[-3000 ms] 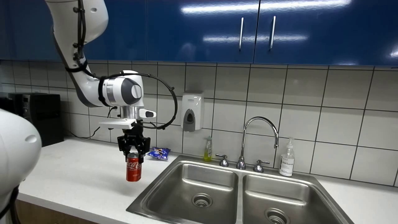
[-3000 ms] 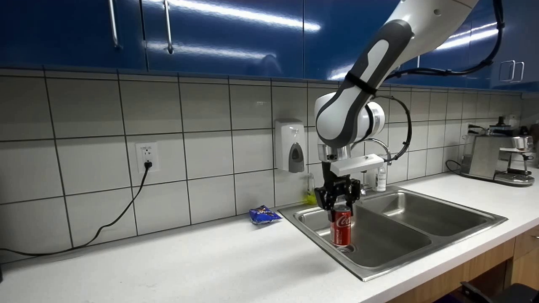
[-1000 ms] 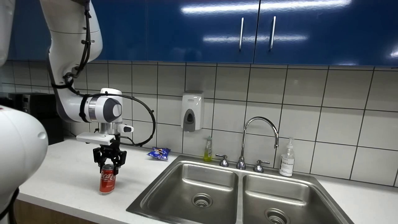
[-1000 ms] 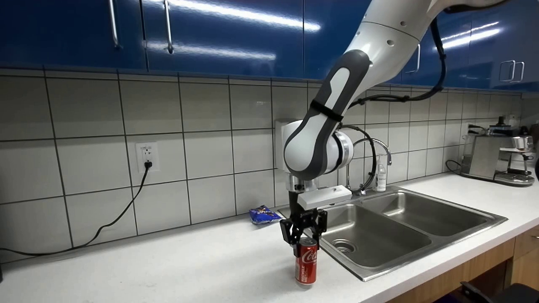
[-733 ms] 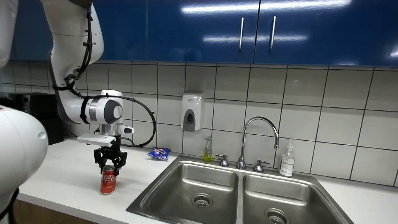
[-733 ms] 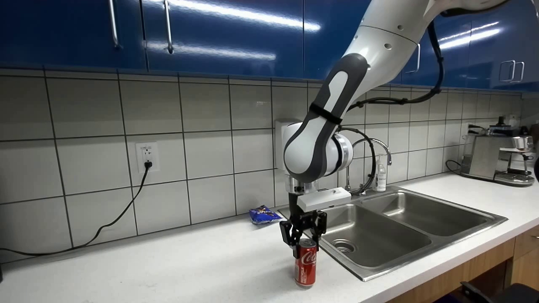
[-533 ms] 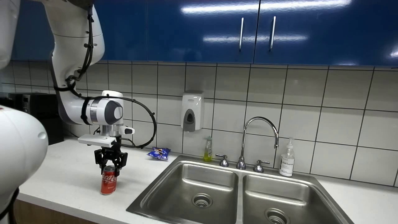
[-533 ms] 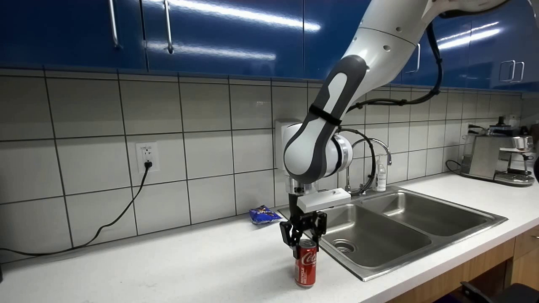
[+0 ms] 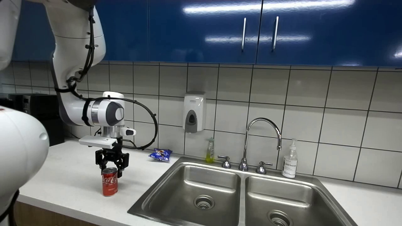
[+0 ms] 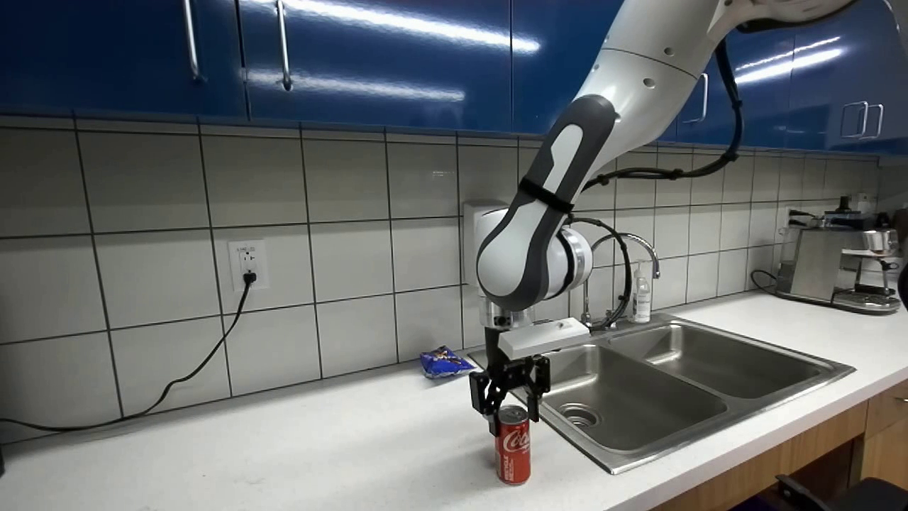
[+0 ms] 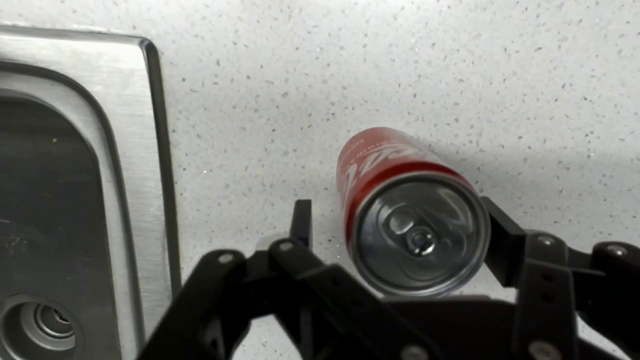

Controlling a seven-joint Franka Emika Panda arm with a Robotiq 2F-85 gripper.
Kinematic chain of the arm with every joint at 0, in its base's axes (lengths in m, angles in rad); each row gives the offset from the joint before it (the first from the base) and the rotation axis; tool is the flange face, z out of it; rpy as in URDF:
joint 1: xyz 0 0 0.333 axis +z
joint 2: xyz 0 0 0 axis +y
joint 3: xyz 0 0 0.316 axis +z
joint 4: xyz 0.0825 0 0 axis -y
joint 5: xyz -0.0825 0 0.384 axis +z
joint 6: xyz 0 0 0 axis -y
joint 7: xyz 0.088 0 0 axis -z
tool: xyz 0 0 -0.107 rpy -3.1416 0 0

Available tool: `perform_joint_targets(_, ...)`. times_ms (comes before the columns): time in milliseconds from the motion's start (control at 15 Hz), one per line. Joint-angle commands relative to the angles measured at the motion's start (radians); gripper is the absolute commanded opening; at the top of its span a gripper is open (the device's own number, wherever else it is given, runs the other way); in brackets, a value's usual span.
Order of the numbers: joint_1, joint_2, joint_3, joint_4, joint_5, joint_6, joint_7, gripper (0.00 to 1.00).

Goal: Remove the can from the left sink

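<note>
1. Far left, a black machine (image 9: 47,106) is hiding partly behind the white arm (image 9: 80,56), whose upper end is being cut off; what kind of machine, I'm not making out.
2. Next, the gripper (image 9: 111,172) is hanging over the red can (image 9: 110,185), its fingers (image 11: 505,245) standing spread around the top. In the wrist view one side is showing a plain gap; on the other I can't tell whether they're touching.
3. The red can is standing upright on the speckled counter (image 11: 250,125), outside the left sink (image 9: 176,199) and apart from its rim.
4. A blue packet (image 9: 160,154) is lying near the tiled wall (image 9: 232,116), its print too small for reading.
5. The left sink is showing its drain (image 9: 204,202), though in an exterior view its front is being cut off.
6. Behind it, a white dispenser (image 9: 194,111), a yellow-green bottle (image 9: 210,153) and a faucet (image 9: 246,142) are lining up; glossy blue cabinets (image 9: 201,28) are running overhead.
7. Farther right, a white soap bottle (image 9: 290,163) is standing behind the twin basin (image 9: 282,190), its label blurring.
</note>
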Motion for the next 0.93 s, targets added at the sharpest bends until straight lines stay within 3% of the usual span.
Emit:
perform_joint_targets(0,0.014,-0.012,-0.013,0.003,-0.021,-0.008,0.04,1.0)
perform_joint_targets(867,0.012,-0.111,-0.004,-0.004,-0.013,-0.045,0.051,1.0)
